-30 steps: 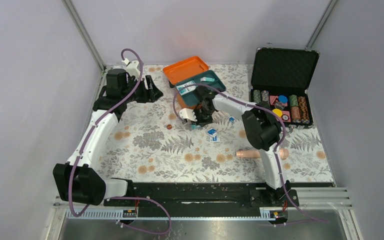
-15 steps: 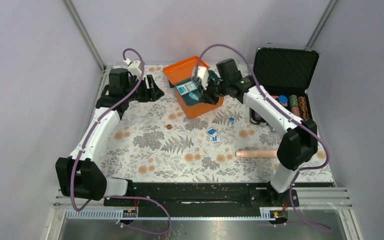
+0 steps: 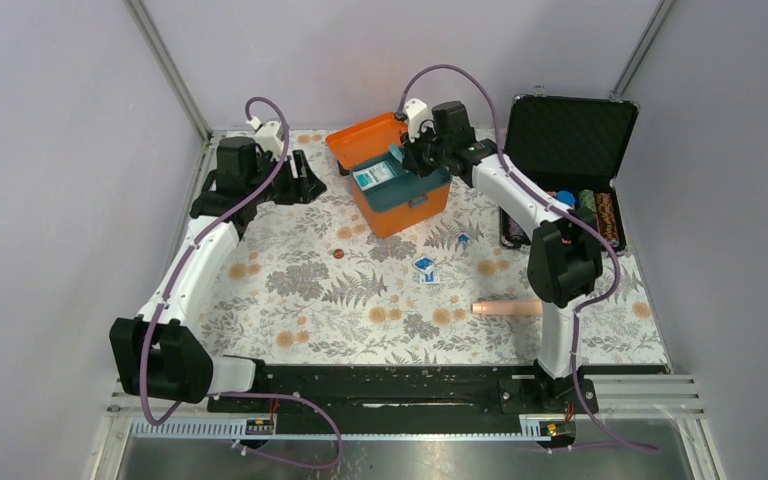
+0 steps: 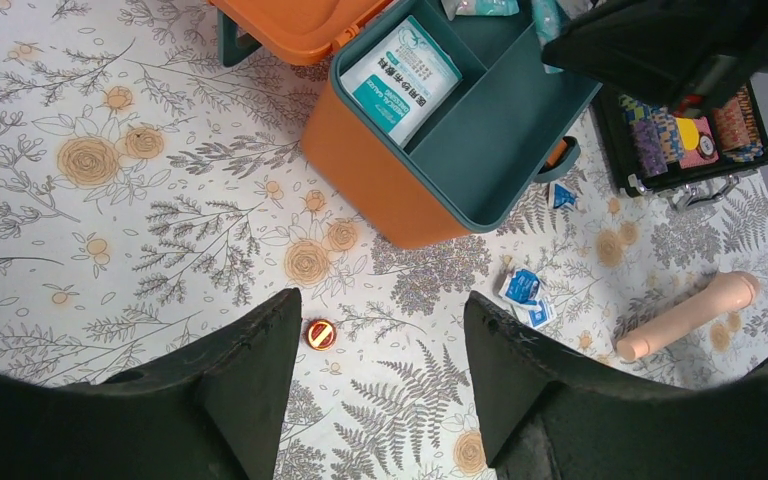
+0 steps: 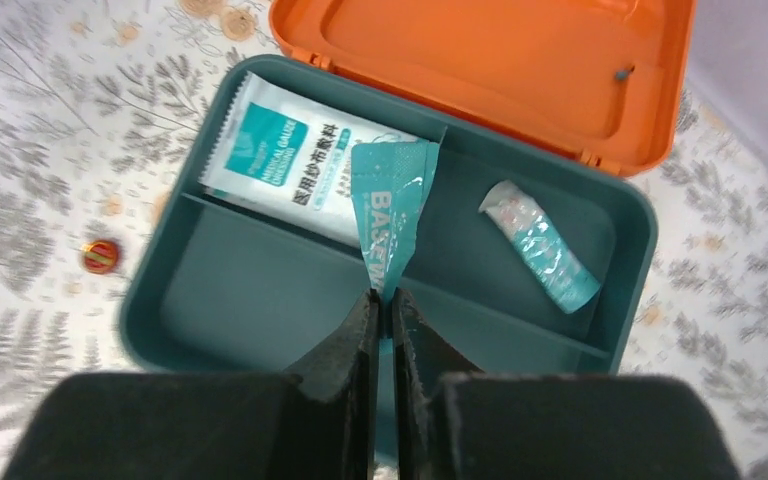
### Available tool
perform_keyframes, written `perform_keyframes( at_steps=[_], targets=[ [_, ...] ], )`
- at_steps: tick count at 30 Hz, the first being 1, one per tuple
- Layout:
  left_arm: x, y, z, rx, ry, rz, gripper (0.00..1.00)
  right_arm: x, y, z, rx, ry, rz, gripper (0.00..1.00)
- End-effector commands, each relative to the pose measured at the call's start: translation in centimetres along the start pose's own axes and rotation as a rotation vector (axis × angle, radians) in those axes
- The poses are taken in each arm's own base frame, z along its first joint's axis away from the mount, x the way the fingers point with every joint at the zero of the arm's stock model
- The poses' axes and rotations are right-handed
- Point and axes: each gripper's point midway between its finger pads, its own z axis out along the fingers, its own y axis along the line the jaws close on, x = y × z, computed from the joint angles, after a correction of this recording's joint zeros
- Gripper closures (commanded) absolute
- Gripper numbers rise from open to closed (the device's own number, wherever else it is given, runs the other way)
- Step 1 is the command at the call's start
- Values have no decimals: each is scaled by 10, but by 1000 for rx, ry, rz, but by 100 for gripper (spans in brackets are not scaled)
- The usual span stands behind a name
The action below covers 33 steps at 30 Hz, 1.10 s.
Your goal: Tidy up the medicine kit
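**One orange box (image 3: 401,217) open at the back of the counter (image 3: 300,300)**

The counter has a cloth with leaves and flowers on it. At the back right stands a black case (image 3: 570,135), open, with rows of round chips in it. Just left of the case sits the orange box. Its lid (image 3: 365,138) is tipped back toward the wall. A teal tray (image 5: 260,290) with three parts fills the top of the box.

The left pincer (image 4: 378,310) is spread wide and has nothing in it. It hangs above the counter, left of the box. The right pincer (image 5: 382,295) is above the tray, pinched tight on a teal packet (image 5: 390,210). I cannot tell if that packet touches the tray.

A tan rod (image 3: 508,308) lies on the counter near the right arm, well apart from the box.

A big white packet (image 5: 290,170) lies flat in one part of the tray by the lid. A small roll (image 5: 540,245) lies in the part next to it.

Three tiny packets (image 4: 522,286), blue and white, lie on the counter in front of the box. Two of them touch each other, and one is closer to the box. A little red disc (image 4: 321,333) lies on the counter too, in front of the box and to its left.
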Motion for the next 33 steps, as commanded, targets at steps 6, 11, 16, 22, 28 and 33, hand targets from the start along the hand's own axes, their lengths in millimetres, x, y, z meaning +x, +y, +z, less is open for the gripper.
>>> perform_keyframes(
  at_steps=[6,11,16,22,28,33],
  targets=[
    [-17,0,-12,-20,-65,59,39,-25,-62,25,196,-57,-485,91],
    [-19,0,-10,-19,-67,58,39,-28,-59,24,176,-66,-542,48],
    [-18,0,-7,-15,-63,46,39,-50,-48,-9,177,-122,-476,40],
    [-16,1,0,-5,-57,14,39,-26,10,-51,-47,-120,-359,40],
    [-11,3,6,1,-48,-14,39,63,75,-81,-348,61,-257,43],
    [-8,3,8,3,-40,-27,39,137,100,-94,-527,253,-259,41]
  ],
)
